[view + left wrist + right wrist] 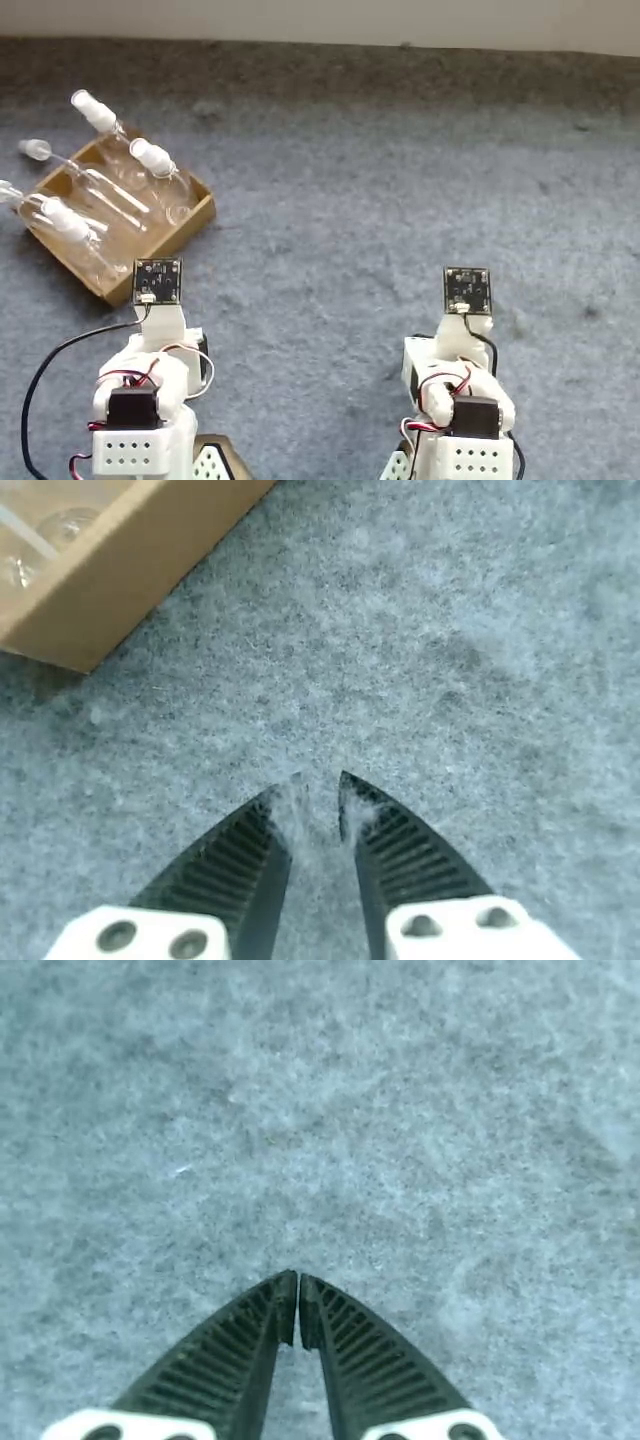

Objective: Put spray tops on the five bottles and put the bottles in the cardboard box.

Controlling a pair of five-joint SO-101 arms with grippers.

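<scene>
Left pincer [315, 792] parted just a sliver, gripping nothing. Right pincer [298, 1300] pressed closed, also empty. Both low over the grey worktop [400, 180], near side. Just beyond the left one, the cardboard box [195, 222], with bottles [120, 195] lying inside, spray tops [150, 155] on. Looks like all five, so probably wrapping up. Next: only a count check.

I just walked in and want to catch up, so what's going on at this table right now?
Nothing is being handled at this moment. The clear bottles, with white spray tops on, lie in the cardboard box on the grey felt table, ahead of the left arm. Both arms sit at the near edge. The left gripper hangs over bare felt beside the box, slightly open and empty. The right gripper is shut and empty.
</scene>
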